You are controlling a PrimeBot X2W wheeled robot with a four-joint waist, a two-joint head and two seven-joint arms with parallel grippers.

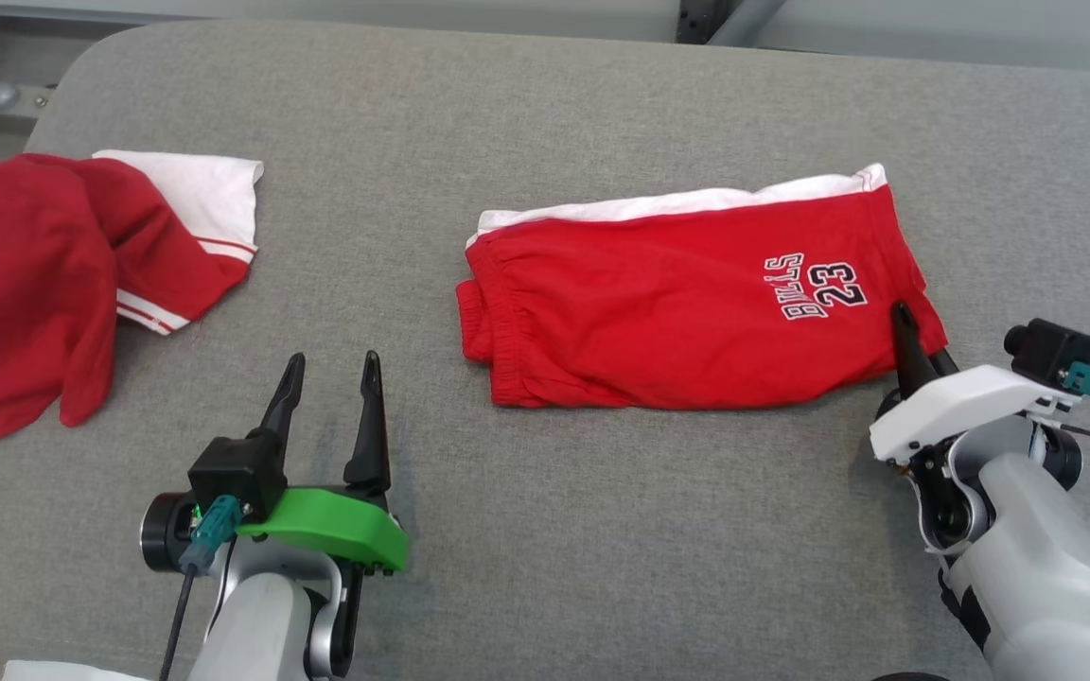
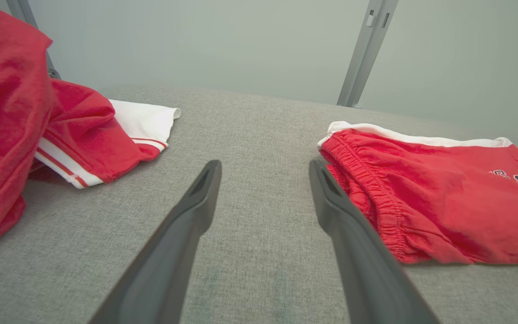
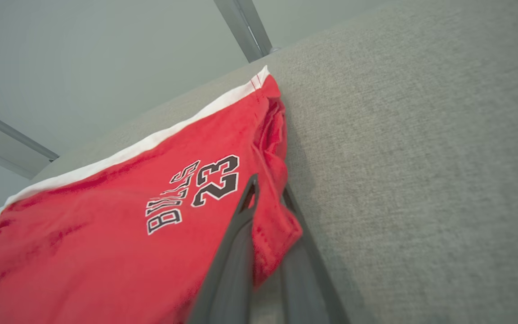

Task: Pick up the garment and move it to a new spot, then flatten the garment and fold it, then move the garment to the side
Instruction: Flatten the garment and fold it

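Garment (image 1: 677,312) lies crosswise, waistband (image 1: 493,303) leftward; right end effector (image 1: 903,317) pinches its corner, left end effector (image 1: 333,364) spread.

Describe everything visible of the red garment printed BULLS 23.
The red garment looks like soft knit shorts folded flat: gathered elastic waistband at its left end, white strip along the far edge, black white-outlined BULLS 23 near the right end. It lies on the grey padded table, and the right gripper is shut on its near right corner.
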